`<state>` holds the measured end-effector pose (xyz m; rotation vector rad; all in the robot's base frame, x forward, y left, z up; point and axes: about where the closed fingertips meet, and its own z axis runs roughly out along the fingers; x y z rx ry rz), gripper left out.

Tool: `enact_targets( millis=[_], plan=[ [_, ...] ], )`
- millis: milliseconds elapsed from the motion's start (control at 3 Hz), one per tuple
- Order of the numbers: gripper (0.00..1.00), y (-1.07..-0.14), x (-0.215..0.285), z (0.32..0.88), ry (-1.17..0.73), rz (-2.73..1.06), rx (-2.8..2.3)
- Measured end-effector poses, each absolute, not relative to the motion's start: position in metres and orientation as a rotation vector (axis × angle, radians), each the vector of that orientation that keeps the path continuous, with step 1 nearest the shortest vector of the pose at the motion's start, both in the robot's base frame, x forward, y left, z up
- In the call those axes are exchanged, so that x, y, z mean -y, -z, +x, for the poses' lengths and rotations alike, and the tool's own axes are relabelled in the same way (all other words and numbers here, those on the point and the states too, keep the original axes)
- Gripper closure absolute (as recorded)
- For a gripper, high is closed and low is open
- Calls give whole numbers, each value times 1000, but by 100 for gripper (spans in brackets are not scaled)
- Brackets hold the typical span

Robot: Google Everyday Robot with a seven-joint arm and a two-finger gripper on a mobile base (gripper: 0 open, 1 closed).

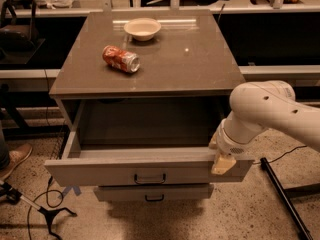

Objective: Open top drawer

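Progress on the opening looked close to complete: the wide grey top drawer [100, 171], with its flat front and small dark bar handle [149, 178], stood drawn well out from under the grey-brown counter [200, 69], its deep box exposed. Your white robot arm [270, 111] reached in from the right, and the cream-coloured gripper [223, 161] sat at the right end of the drawer front, against its top edge and well apart from the handle. Whether the jaws were open or clamped on that edge could not be told from this view. A narrower grey drawer [115, 194] below stood only slightly proud of the cabinet. On the counter a red drink can [120, 59] lay on its side, with a cream bowl [142, 28] further back, both clear of the work.

You were, by my reading, at the tail of the pull. Any last travel called for a straight draw toward the front, since contact that far off-centre could skew the drawer on its slides. Otherwise the move was to let go and lift away without nudging the front back in
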<state>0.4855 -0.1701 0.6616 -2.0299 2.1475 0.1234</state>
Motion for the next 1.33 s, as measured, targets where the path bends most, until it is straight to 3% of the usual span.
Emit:
enact_targets(
  millis=[333, 1000, 1333],
  plan=[
    [0, -661, 170, 485, -124, -2031, -2148],
    [0, -654, 165, 464, -155, -2104, -2139],
    [18, -650, 166, 444, -174, -2131, -2143]
  ],
)
